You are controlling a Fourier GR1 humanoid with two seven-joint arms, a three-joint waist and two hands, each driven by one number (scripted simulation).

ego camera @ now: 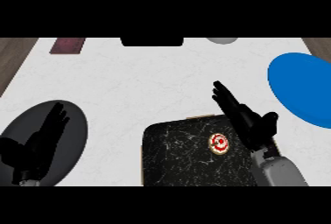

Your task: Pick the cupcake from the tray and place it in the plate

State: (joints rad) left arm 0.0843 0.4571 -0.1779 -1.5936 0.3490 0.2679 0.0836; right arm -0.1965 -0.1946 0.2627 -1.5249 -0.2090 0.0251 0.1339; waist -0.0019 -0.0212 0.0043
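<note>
A small cupcake [219, 143] with a red and white top sits on the black marbled tray [181, 153], near the middle of the tray's width. My right hand [249, 120] hovers just right of the cupcake at the tray's right edge, fingers straight and pointing up-left, holding nothing. A dark grey plate [76, 135] lies at the lower left of the white counter. My left hand [39, 140] rests open over that plate, fingers up. A blue plate [301, 87] lies at the right edge of the view.
Along the counter's far edge lie a dark red flat object [68, 45], a black object [152, 41] and a grey rounded object [222, 40]. Wooden floor shows past the counter's left and right corners.
</note>
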